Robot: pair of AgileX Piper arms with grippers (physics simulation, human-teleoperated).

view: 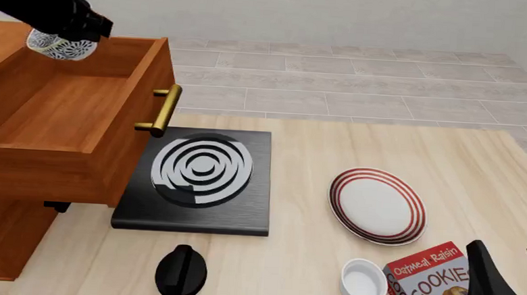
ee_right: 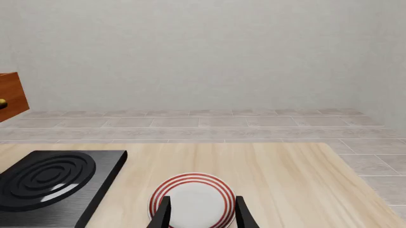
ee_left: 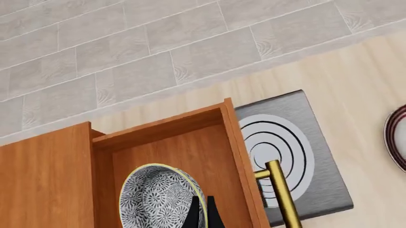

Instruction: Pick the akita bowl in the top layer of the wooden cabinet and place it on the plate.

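Closed on the akita bowl [ee_left: 161, 199] rim, our left gripper [ee_left: 203, 213] holds it at the front view's upper left; stiff, slippery, breakable. Right gripper [ee_right: 201, 211] gapes empty.

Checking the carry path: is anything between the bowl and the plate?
The bowl is held above the open drawer by the left gripper. The stove lies low between it and the bare plate.
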